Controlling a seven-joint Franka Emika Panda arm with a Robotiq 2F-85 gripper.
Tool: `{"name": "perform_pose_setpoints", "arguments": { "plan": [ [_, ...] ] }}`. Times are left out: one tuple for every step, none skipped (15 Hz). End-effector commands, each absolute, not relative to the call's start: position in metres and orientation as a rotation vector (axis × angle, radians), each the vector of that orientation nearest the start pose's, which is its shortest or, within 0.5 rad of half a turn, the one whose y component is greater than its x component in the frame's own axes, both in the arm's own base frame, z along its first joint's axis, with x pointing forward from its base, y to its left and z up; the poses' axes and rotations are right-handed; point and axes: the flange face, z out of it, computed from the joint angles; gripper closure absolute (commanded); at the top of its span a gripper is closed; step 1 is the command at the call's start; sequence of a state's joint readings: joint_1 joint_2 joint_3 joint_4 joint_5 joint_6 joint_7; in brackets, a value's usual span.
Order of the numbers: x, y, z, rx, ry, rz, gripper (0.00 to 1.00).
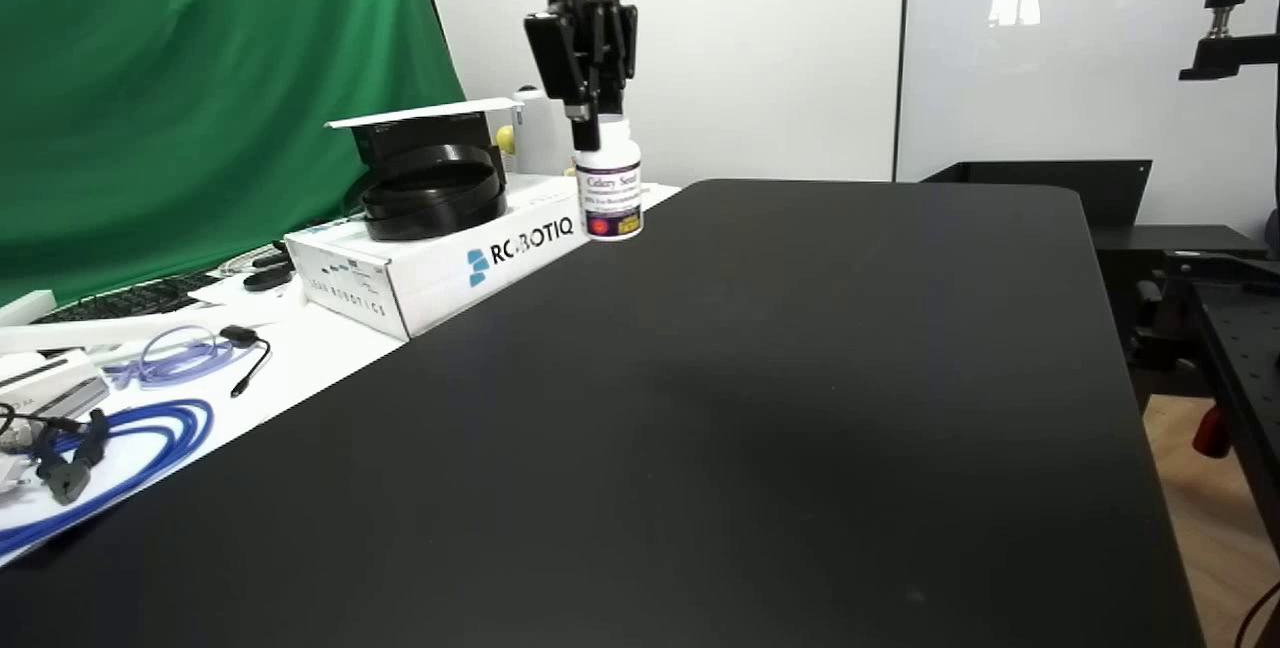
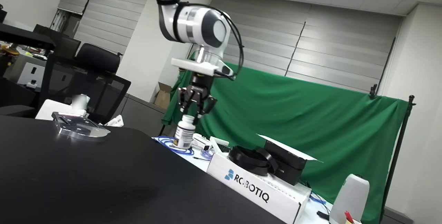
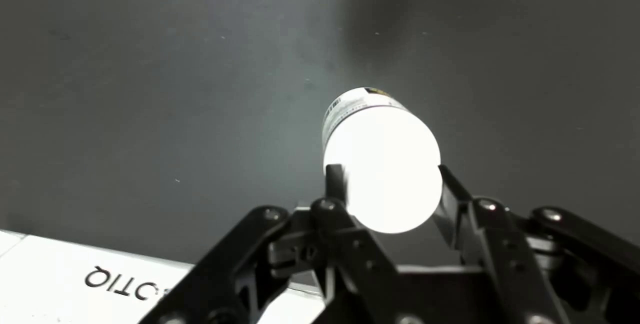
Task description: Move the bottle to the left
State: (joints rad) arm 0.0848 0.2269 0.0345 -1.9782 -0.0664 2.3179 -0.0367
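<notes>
My gripper [image 3: 390,176] holds the bottle [image 1: 609,183] by its top, near the white box [image 1: 460,256]; I should lower it upright, clear of the box; then release softly.

I am showing black fingers [image 3: 455,200]. The bottle [image 1: 610,185] is displaying white, banded dark purple towards its base, with a red disc and a yellow patch. The surface [image 1: 760,408] is appearing plain black. The box [image 1: 450,276] is presenting white with black lettering and a blue logo; the curtain [image 1: 200,98] is showing solid green.
</notes>
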Motion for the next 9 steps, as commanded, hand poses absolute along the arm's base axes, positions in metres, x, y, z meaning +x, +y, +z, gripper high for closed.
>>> {"name": "perform_pose_setpoints", "arguments": {
  "plan": [
    [0.597,0.142,0.379,-3.138,-0.465,-0.204,0.8],
    [0.592,0.163,0.378,-3.123,-0.526,-0.212,0.8],
    [0.586,0.179,0.377,-3.11,-0.577,-0.213,0.8],
    [0.58,0.193,0.373,-3.095,-0.62,-0.21,0.8],
    [0.573,0.206,0.369,-3.078,-0.658,-0.19,0.8],
    [0.568,0.216,0.365,-3.065,-0.688,-0.178,0.8],
    [0.562,0.225,0.36,-3.058,-0.719,-0.159,0.8],
    [0.557,0.233,0.353,-3.051,-0.745,-0.136,0.8],
    [0.552,0.239,0.347,-3.046,-0.763,-0.119,0.8]
  ]
}}
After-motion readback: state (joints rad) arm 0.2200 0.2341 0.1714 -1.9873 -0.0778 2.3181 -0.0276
